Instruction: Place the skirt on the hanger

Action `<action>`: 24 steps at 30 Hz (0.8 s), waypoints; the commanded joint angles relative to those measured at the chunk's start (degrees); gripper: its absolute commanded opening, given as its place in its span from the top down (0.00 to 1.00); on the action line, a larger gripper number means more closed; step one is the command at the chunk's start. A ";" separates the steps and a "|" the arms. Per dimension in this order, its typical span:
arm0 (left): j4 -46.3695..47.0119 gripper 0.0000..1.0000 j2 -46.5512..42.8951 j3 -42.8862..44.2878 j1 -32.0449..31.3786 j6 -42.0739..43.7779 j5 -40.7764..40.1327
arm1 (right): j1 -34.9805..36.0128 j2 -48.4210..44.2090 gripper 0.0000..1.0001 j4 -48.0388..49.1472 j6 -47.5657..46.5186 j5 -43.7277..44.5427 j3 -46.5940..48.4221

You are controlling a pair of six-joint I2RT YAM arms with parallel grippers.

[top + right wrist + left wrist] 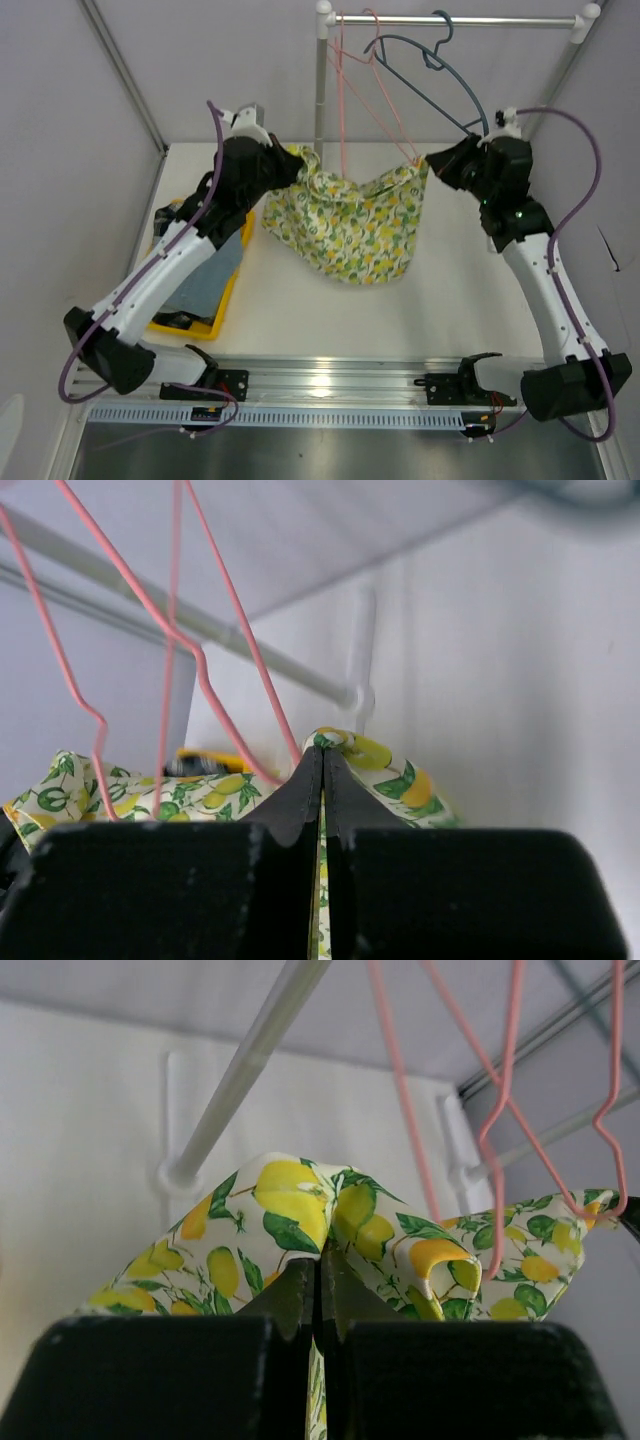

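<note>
**A:** What does the overhead view show that your wrist views miss?

**B:** The whole span. My left claw (288, 168) and my right claw (433, 163) are both raised over the white tabletop (460, 300). The skirt (350, 225) is slung between them and sags in the middle.

**A:** And what do the wrist views add?

**B:** The grips. Each claw is pressed together, pinching a fold of the lemon cloth at an upper corner. From the right wrist, the pink wire of the hanger (395, 132) runs down to just beside my fingertips. I cannot tell whether it sits inside the cloth.

**A:** What about the room?

**B:** The walls are pale. A white rail (470, 19) crosses the far side, above the tabletop. The hanger hooks over it beside a second pink one, with a blue-grey hanger (452, 72) further right.

**A:** Any containers?

**B:** A yellow bin (190, 329) sits at the left, under my left arm. It holds blue denim (210, 275) and something dark.
</note>
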 commanded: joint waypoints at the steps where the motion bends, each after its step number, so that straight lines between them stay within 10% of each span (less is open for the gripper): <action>1: 9.68 1.00 3.62 9.07 2.68 3.81 11.49 | -3.91 5.35 1.00 -5.24 -5.46 -6.74 11.75; 7: 13.02 1.00 2.85 2.87 4.18 1.72 17.83 | -5.06 1.95 1.00 -9.55 -6.60 -6.13 11.53; 16: 35.69 1.00 -7.27 -50.98 -0.65 -12.33 20.47 | 1.26 -17.13 1.00 -0.86 3.14 -2.61 -35.92; 20: 38.87 0.85 -7.09 -58.76 -3.55 -15.17 18.45 | 3.11 -22.05 1.00 0.64 7.02 -1.30 -47.98; 24: 34.74 0.49 -8.23 -58.86 -3.99 -13.59 16.87 | 3.29 -23.21 0.91 -1.46 6.94 0.99 -50.81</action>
